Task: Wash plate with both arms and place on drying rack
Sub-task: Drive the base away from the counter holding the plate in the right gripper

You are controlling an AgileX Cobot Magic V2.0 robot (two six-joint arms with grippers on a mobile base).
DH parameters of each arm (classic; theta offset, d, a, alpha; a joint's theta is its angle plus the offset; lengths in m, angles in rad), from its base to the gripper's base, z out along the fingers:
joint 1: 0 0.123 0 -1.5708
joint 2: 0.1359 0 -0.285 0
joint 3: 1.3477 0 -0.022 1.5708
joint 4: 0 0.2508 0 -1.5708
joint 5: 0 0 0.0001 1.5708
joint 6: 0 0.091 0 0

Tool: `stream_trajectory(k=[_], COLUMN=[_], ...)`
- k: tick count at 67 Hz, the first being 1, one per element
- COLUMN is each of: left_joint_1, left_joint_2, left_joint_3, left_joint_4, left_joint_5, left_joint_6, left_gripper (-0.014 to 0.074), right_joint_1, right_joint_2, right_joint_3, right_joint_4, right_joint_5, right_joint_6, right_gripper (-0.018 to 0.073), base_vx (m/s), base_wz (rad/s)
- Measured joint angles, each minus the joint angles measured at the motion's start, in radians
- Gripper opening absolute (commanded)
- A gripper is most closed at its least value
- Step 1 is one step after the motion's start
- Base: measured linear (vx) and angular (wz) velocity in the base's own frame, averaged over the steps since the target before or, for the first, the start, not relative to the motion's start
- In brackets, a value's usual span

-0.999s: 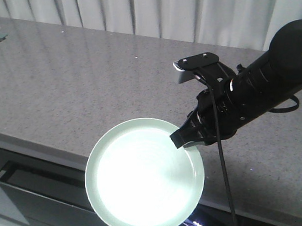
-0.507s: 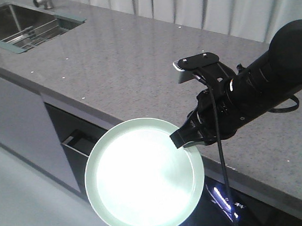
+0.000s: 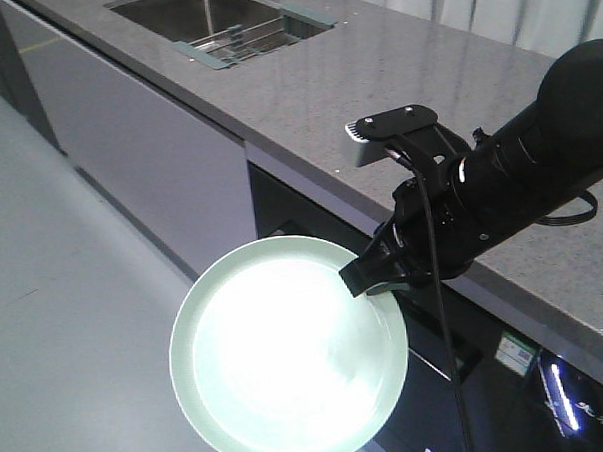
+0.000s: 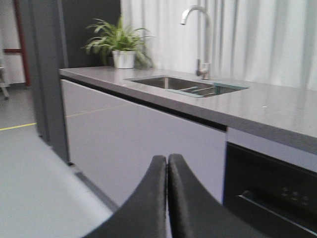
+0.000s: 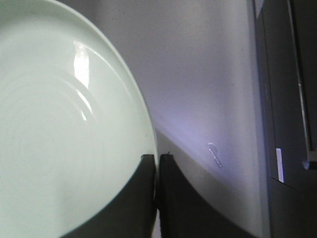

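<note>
Right fingers [image 3: 362, 279] pinched tight on the rim of the plate [image 3: 287, 357], gripping its upper right edge, one finger over the face and one behind. In the right wrist view, same fingers [image 5: 171, 198] nearly pressed together, with only the thin rim of the plate [image 5: 64, 124] caught in the slit between them. Plate held out in the air, face towards the front camera and glaring with reflected light, over the grey floor [image 3: 74, 296], clear of the tabletop [image 3: 375, 73]. Black right arm [image 3: 520, 176] reaching in from the right above the tabletop edge. Left fingers [image 4: 154, 198] closed against each other, tip to tip, holding nothing. Far off along the tabletop, sink [image 3: 172, 13] with the drying rack [image 3: 235, 39] lying across it. Tap [image 4: 195, 29] and potted plant [image 4: 121, 44] by the sink in the left wrist view. Plate well apart from sink and rack.
</note>
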Motion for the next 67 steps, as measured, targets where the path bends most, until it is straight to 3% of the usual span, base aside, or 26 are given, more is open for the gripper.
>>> stream_trajectory(k=[67], left_joint_1=[0.0], left_joint_2=[0.0], left_joint_3=[0.0], left_joint_4=[0.0], left_joint_5=[0.0], left_joint_6=[0.0], left_gripper=[-0.0006], right_joint_1=[0.0], right_joint_2=[0.0], right_joint_3=[0.0], right_joint_4=[0.0], right_joint_5=[0.003], right_joint_6=[0.0], right_gripper=[-0.0001], base_vx=[-0.1], base_wz=[0.5])
